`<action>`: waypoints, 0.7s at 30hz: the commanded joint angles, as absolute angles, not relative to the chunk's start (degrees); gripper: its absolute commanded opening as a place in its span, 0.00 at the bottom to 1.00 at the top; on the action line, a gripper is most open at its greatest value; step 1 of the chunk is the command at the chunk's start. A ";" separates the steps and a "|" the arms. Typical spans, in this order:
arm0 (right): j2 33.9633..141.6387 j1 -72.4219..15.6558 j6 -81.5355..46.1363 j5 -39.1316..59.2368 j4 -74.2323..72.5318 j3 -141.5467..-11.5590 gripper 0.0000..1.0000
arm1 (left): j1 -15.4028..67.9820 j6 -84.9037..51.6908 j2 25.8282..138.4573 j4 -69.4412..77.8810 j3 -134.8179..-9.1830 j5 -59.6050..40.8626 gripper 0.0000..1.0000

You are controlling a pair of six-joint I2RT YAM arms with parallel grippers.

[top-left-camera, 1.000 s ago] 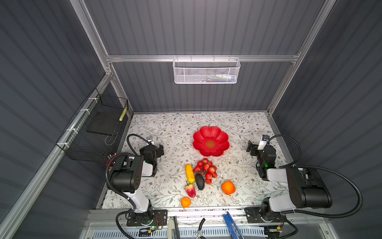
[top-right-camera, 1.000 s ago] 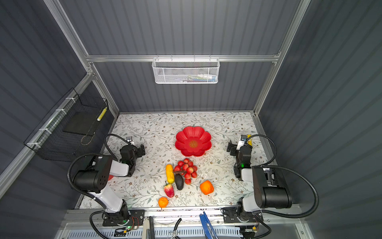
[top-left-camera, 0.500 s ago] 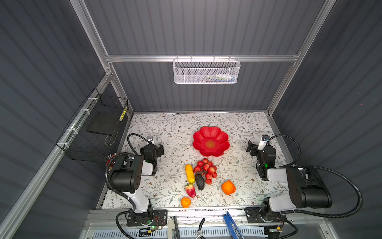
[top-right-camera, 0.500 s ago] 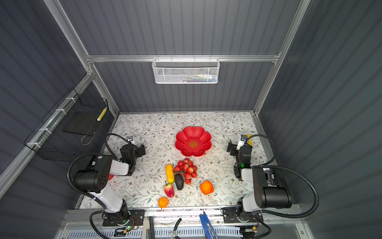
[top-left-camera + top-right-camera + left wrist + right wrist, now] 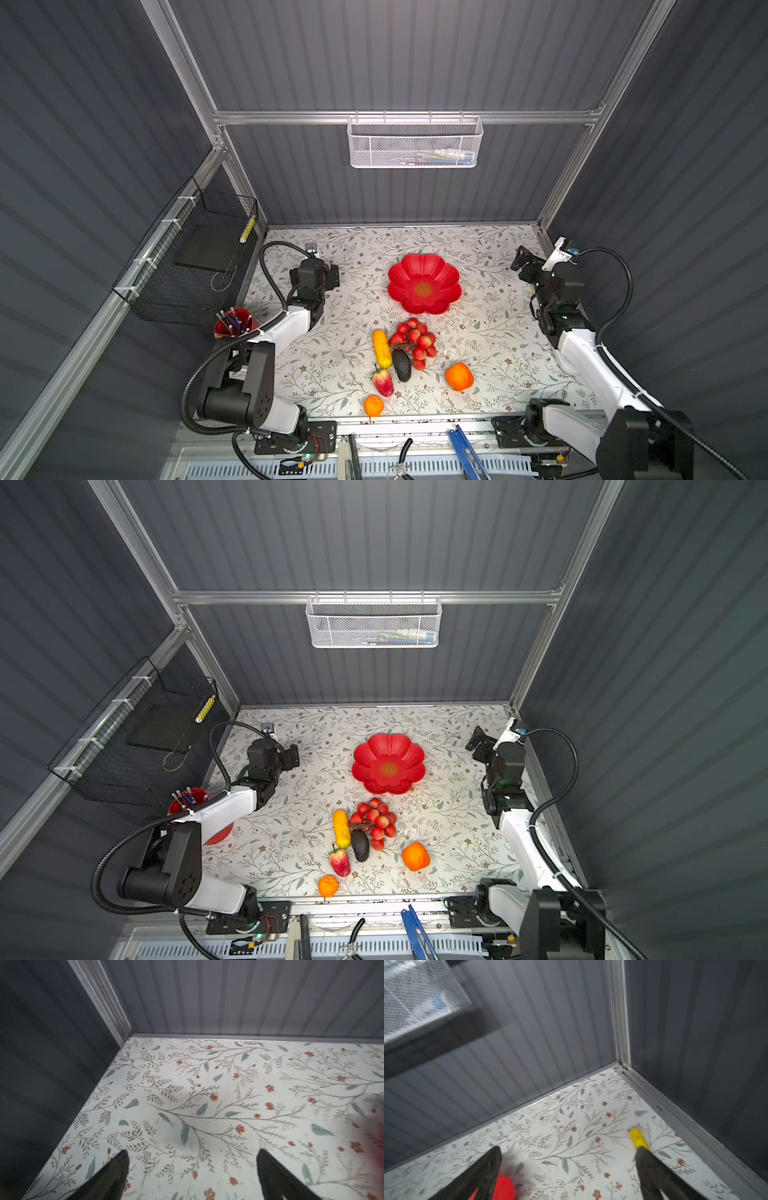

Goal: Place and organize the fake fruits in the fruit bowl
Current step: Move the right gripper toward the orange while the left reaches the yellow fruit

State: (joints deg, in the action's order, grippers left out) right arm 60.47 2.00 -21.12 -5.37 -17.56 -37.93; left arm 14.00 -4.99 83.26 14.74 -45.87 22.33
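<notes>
Gleaming, petal-edged glossy red fruit bowl (image 5: 401, 286)

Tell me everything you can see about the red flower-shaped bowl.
The fruit bowl is a shallow, glossy red dish, plastic by its look, with a scalloped rim of petals and a yellowish centre. It sits upright and empty on the floral table, towards the back middle. Nothing else touches it; the grape bunch lies just in front, apart.

Fruit bowl (image 5: 440, 276) sits on the table (image 5: 340, 332) between my left claw (image 5: 192, 1150) and right claw (image 5: 569, 1148). 6 pieces lie before it: grape bunch (image 5: 413, 340) nearest, oblong fruit (image 5: 382, 349) at its left, avocado (image 5: 402, 365) just before both, strawberry (image 5: 383, 382) and small orange (image 5: 373, 406) further forward, blocky fruit (image 5: 459, 376) apart, right.
</notes>
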 commanded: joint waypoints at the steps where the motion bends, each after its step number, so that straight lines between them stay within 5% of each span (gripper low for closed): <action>1: 58.80 2.08 -25.56 5.90 -3.28 -36.27 0.99 | 15.98 -9.94 80.32 0.20 -47.22 23.55 0.95; 11: 54.90 -18.73 -28.87 -1.72 38.53 -43.32 0.99 | 17.05 -19.42 73.90 -7.42 -43.85 13.62 0.93; 21: 52.23 -43.01 -44.12 -0.81 39.30 -34.20 0.97 | 22.51 -23.26 77.57 -9.10 -45.97 8.86 0.93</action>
State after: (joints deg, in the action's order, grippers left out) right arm 53.01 -39.05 -38.46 -0.43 38.24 -35.97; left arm 20.27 -20.88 76.27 -6.85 -44.73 10.83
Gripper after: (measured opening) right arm 0.973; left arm 0.926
